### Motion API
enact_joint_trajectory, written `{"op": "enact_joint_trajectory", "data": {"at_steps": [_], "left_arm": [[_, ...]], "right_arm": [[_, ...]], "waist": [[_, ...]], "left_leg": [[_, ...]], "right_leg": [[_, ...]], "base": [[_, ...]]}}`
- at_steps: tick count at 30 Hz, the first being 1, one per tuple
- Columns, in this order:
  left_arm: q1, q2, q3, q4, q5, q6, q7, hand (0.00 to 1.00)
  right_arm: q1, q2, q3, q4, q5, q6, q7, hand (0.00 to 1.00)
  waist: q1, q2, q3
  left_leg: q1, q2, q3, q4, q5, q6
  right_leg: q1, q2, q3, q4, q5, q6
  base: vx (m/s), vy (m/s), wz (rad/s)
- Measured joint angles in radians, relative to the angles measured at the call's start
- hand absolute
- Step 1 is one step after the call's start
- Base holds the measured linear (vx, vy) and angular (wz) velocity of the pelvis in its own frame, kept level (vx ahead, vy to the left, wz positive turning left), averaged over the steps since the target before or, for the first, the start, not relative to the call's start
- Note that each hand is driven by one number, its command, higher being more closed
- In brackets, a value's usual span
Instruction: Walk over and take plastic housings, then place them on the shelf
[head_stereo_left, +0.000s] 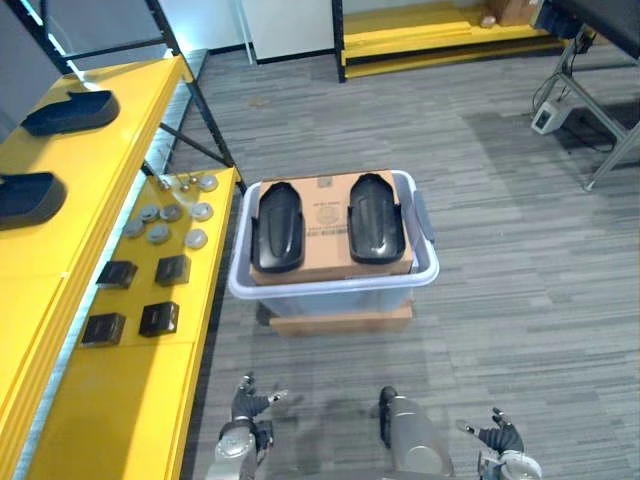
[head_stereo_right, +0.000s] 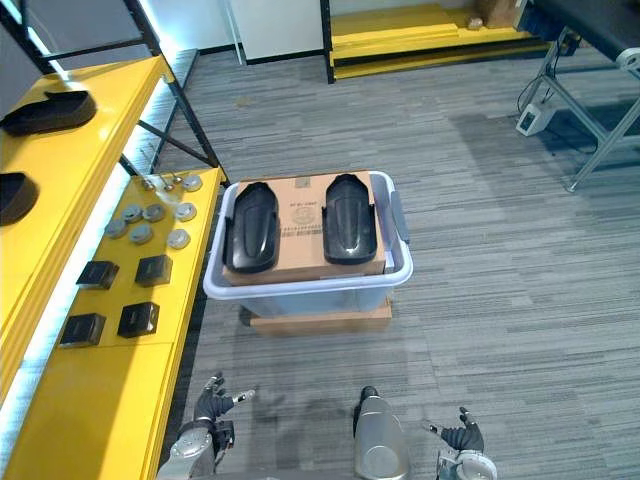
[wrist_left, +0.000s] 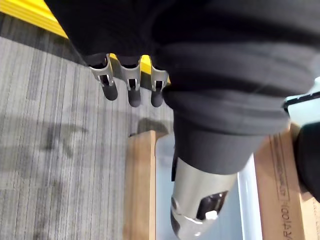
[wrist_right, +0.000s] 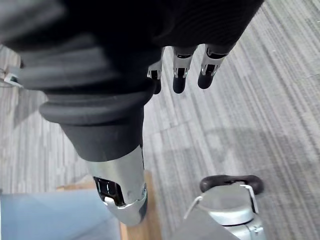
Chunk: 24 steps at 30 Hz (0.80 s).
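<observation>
Probably the walking step: housings (head_stereo_left: 277, 225) sat mid-frame (on a box (head_stereo_left: 328, 210)). The left hand (head_stereo_left: 248, 405) and right hand (head_stereo_left: 503, 437) hung loose, empty; the robot needed to step closer.

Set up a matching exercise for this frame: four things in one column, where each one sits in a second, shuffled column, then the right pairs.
Things:
1. plastic housings straight ahead of the robot
2. grey discs
3. small black blocks
4. pale plastic tub

Places:
A. on the wooden board on the floor
B. lower level of the yellow shelf, nearer the robot
C. lying on the cardboard box
D. same level, farther along, by the post

Pairs: 1-C, 2-D, 3-B, 4-A
</observation>
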Motion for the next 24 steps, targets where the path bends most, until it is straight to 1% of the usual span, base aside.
{"op": "enact_joint_trajectory", "data": {"at_steps": [1, 2, 3, 4, 5, 6, 7, 8, 9, 10, 12, 13, 16, 18, 19, 20, 22, 24], "left_arm": [[0.004, -0.001, 0.001, 0.000, 0.004, 0.000, 0.000, 0.00], [0.009, -0.002, 0.004, 0.001, 0.011, 0.001, 0.000, 0.00], [0.019, -0.004, 0.006, -0.001, 0.012, 0.000, 0.000, 0.00], [0.022, -0.004, 0.008, -0.003, 0.012, 0.000, 0.000, 0.00], [0.025, -0.005, 0.017, -0.003, 0.012, 0.000, 0.000, 0.00], [0.030, -0.005, 0.024, -0.003, 0.011, 0.001, 0.001, 0.00], [0.034, -0.005, 0.025, -0.003, 0.011, 0.001, 0.001, 0.00], [0.038, -0.005, 0.024, -0.002, 0.011, 0.001, 0.000, 0.00], [0.041, -0.005, 0.025, 0.002, 0.011, 0.001, 0.000, 0.00], [0.036, 0.005, 0.026, 0.002, 0.011, 0.001, 0.000, 0.00], [0.031, 0.010, 0.026, 0.000, 0.011, 0.000, 0.000, 0.00], [0.033, 0.017, 0.026, 0.001, 0.012, 0.001, -0.002, 0.00], [0.043, 0.030, 0.026, 0.001, 0.012, 0.001, -0.001, 0.00], [0.050, 0.041, 0.026, 0.001, 0.011, 0.001, -0.001, 0.00], [0.057, 0.045, 0.026, 0.000, 0.012, 0.001, -0.002, 0.00], [0.059, 0.046, 0.026, -0.001, 0.012, 0.001, -0.002, 0.00], [0.069, 0.046, 0.025, -0.004, 0.018, 0.001, -0.002, 0.00], [0.087, 0.047, 0.025, -0.010, 0.025, 0.001, -0.003, 0.00]], "right_arm": [[-0.001, 0.002, -0.002, 0.000, 0.010, -0.001, 0.000, 0.00], [0.000, 0.004, -0.005, 0.002, 0.024, -0.004, -0.002, 0.00], [0.002, 0.005, -0.009, 0.007, 0.035, -0.008, -0.002, 0.00], [0.001, 0.005, -0.013, 0.007, 0.037, -0.008, -0.003, 0.00], [-0.004, 0.007, -0.026, 0.008, 0.045, -0.010, -0.003, 0.00], [-0.009, 0.011, -0.042, 0.010, 0.053, -0.012, -0.005, 0.00], [-0.009, 0.011, -0.047, 0.014, 0.053, -0.013, -0.006, 0.00], [-0.005, 0.009, -0.055, 0.022, 0.054, -0.012, -0.006, 0.00], [0.002, 0.011, -0.075, 0.025, 0.055, -0.012, -0.006, 0.00], [0.008, 0.020, -0.075, 0.033, 0.057, -0.011, -0.010, 0.00], [0.010, 0.020, -0.075, 0.033, 0.059, -0.011, -0.011, 0.00], [0.006, 0.021, -0.087, 0.022, 0.062, -0.013, -0.019, 0.00], [0.007, 0.021, -0.104, -0.012, 0.072, -0.014, -0.022, 0.00], [0.013, 0.023, -0.111, -0.045, 0.075, -0.014, -0.024, 0.00], [0.015, 0.022, -0.114, -0.098, 0.081, -0.014, -0.027, 0.00], [0.020, 0.023, -0.114, -0.127, 0.082, -0.014, -0.028, 0.00], [0.039, 0.023, -0.114, -0.240, 0.081, -0.014, -0.040, 0.00], [0.073, 0.023, -0.129, -0.412, 0.078, -0.018, -0.046, 0.00]], "waist": [[0.003, 0.001, 0.002], [0.015, -0.001, 0.002], [0.022, -0.003, 0.002], [0.024, -0.003, 0.002], [0.027, -0.003, 0.002], [0.030, -0.001, 0.001], [0.031, 0.001, 0.000], [0.034, 0.014, -0.004], [0.041, 0.033, -0.011], [0.044, 0.015, -0.021], [0.046, 0.002, -0.027], [0.047, -0.009, -0.028], [0.046, -0.005, -0.029], [0.046, -0.001, -0.033], [0.045, 0.004, -0.036], [0.045, 0.005, -0.037], [0.045, 0.005, -0.043], [0.046, -0.001, -0.054]], "left_leg": [[-0.023, 0.017, 0.009, 0.065, -0.022, 0.003], [-0.051, 0.033, 0.045, 0.116, -0.067, 0.039], [-0.076, 0.032, 0.077, 0.078, -0.096, 0.079], [-0.082, 0.025, 0.085, 0.037, -0.102, 0.089], [-0.108, 0.003, 0.081, -0.077, -0.117, 0.089], [-0.118, -0.031, 0.045, -0.224, -0.116, 0.087], [-0.118, -0.046, 0.026, -0.303, -0.110, 0.088], [-0.117, -0.060, 0.005, -0.437, -0.035, 0.095], [-0.122, -0.051, 0.011, -0.487, 0.041, 0.136], [-0.097, -0.068, 0.013, -0.516, 0.042, 0.137], [-0.081, -0.074, 0.024, -0.554, 0.045, 0.141], [-0.064, -0.095, 0.040, -0.604, 0.063, 0.156], [-0.045, -0.110, 0.053, -0.644, 0.072, 0.162], [-0.033, -0.115, 0.054, -0.666, 0.079, 0.162], [-0.023, -0.118, 0.054, -0.697, 0.092, 0.162], [-0.020, -0.118, 0.054, -0.709, 0.097, 0.162], [-0.020, -0.119, 0.052, -0.736, 0.109, 0.158], [-0.017, -0.119, 0.048, -0.762, 0.118, 0.156]], "right_leg": [[0.037, 0.007, -0.008, -0.026, 0.002, -0.005], [0.106, 0.018, -0.010, -0.082, 0.008, -0.011], [0.153, 0.021, -0.009, -0.131, 0.012, -0.009], [0.170, 0.021, -0.009, -0.148, 0.013, -0.008], [0.187, 0.021, 0.000, -0.170, 0.015, -0.005], [0.200, 0.021, 0.013, -0.183, 0.018, 0.000], [0.204, 0.024, 0.018, -0.185, 0.019, 0.002], [0.214, 0.040, 0.030, -0.198, 0.020, 0.014], [0.225, 0.062, 0.045, -0.206, 0.015, 0.028], [0.233, 0.055, 0.057, -0.222, 0.015, 0.043], [0.232, 0.039, 0.063, -0.235, 0.018, 0.049], [0.234, 0.028, 0.075, -0.262, 0.024, 0.064], [0.243, 0.016, 0.085, -0.292, 0.031, 0.075], [0.249, 0.014, 0.086, -0.303, 0.031, 0.076], [0.245, 0.014, 0.087, -0.306, 0.031, 0.076], [0.243, 0.014, 0.087, -0.308, 0.031, 0.076], [0.229, 0.015, 0.087, -0.309, 0.032, 0.076], [0.228, 0.022, 0.085, -0.320, 0.033, 0.076]], "base": [[0.32, -0.183, -0.03], [0.27, -0.136, -0.17], [0.30, -0.120, -0.16], [0.27, -0.057, -0.13], [0.29, 0.003, -0.28], [0.25, 0.047, -0.36], [0.28, 0.090, -0.41], [0.27, 0.127, -0.40], [0.31, 0.158, -0.30], [0.23, 0.131, -0.19], [0.14, 0.099, -0.10], [0.09, 0.089, -0.13], [0.06, 0.070, -0.10], [0.02, 0.026, -0.03], [0.00, 0.000, 0.00], [0.00, 0.000, 0.00], [0.00, 0.000, 0.00], [0.03, -0.013, 0.02]]}}
